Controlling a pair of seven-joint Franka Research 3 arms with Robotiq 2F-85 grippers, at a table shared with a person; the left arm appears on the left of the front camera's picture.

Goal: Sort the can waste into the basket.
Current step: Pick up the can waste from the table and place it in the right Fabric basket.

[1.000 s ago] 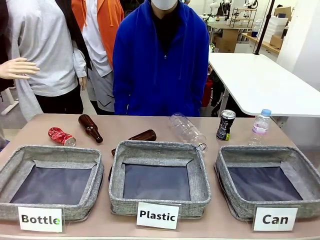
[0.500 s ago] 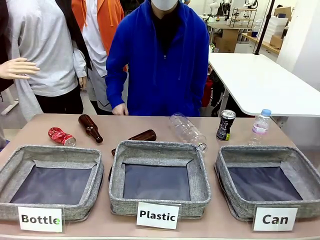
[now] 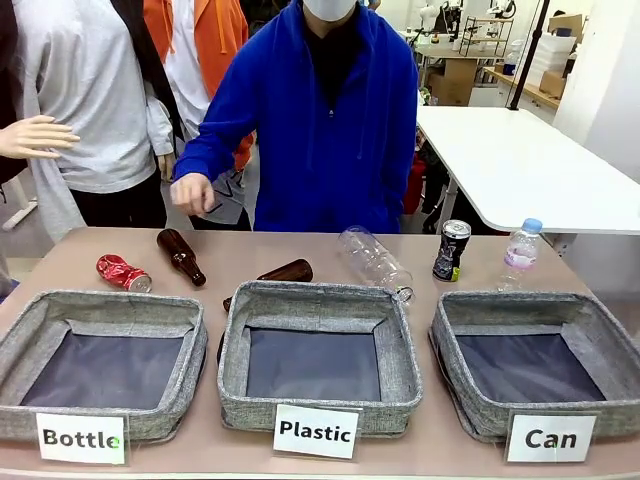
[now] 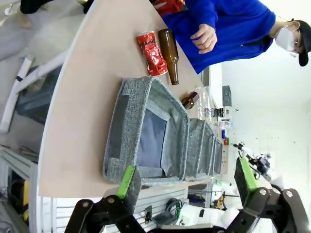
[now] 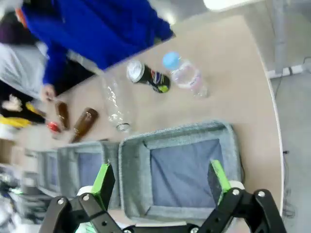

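Along the counter's far edge the black can is standing just behind the basket, nearer the right gripper; that and the left gripper are gaping wide.

I'm in what looks like a lab or workshop. My tan table carries printed sorting cards along its near edge. A white worktable stands far right, and beyond it are a metal rack, cardboard boxes and stacked white bins.
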